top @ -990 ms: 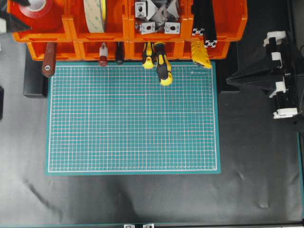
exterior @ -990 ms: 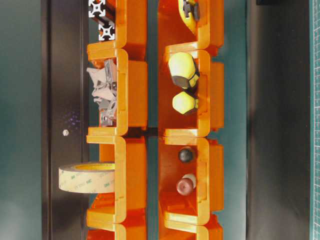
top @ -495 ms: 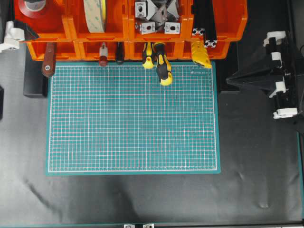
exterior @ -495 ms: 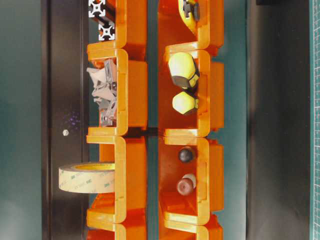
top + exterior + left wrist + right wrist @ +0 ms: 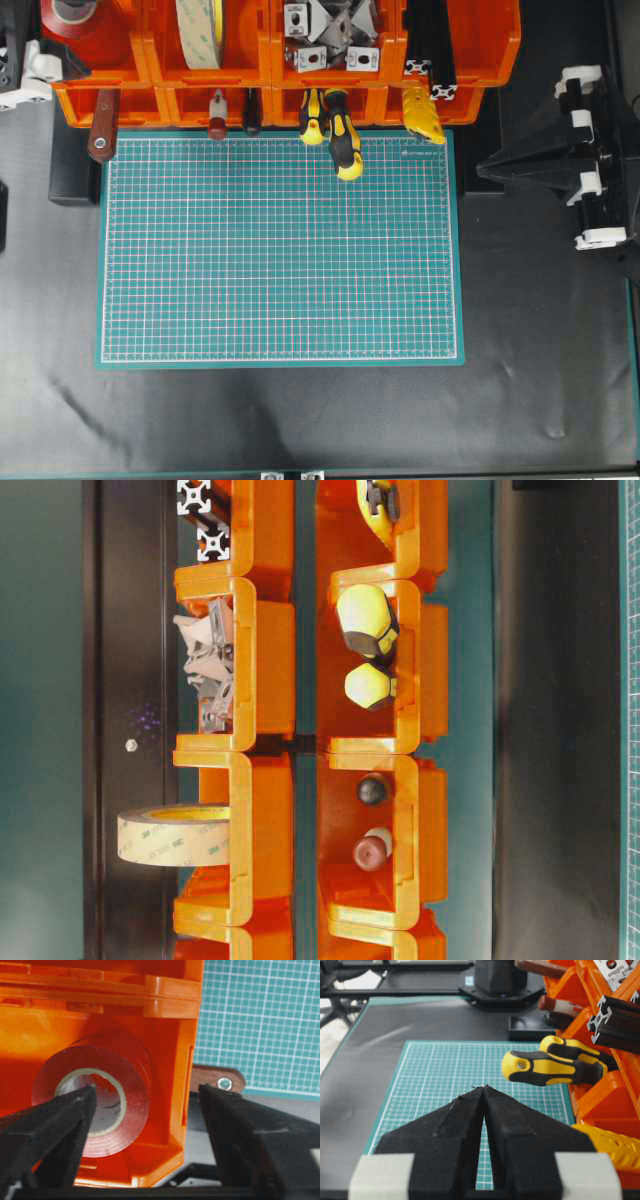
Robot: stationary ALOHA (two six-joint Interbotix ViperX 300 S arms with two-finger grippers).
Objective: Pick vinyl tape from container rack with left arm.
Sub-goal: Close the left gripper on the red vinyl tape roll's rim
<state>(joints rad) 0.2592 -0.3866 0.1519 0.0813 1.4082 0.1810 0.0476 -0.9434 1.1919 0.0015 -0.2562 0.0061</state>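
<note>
You are lining up on the vinyl tape (image 5: 92, 1102), which lies in the top-tier end bin of the container rack (image 5: 165, 1005), at the far left of the rack in the overhead view (image 5: 75, 22). It lies flat, its white core ring facing the left wrist camera.

The left gripper (image 5: 145, 1105) has its jaws standing wide apart with nothing between them but air and bin wall. In the wrist view one jaw's tip overlaps the roll's core opening, while the other hangs outside the bin, over the gap beside a brown wooden handle (image 5: 217, 1077) with a metal eyelet. So the jaws straddle the bin's side wall, not the roll. Whether the inner tip touches the tape cannot be told from here.

To do this step well, I would shift the jaws sideways, further over the bin, until both sit inside its walls, one at the core and one outside the red rim, or both spanning the whole roll if the bin leaves room. Come down straight, keep clear of the orange lip, and close only once the wall is out of the bite. The glossy roll will probably slip, so seat the pads well down on it.

The right gripper (image 5: 484, 1091) rests off to the side of the green cutting mat (image 5: 445, 1075), above the black table top, its jaws pressed together and empty.
</note>
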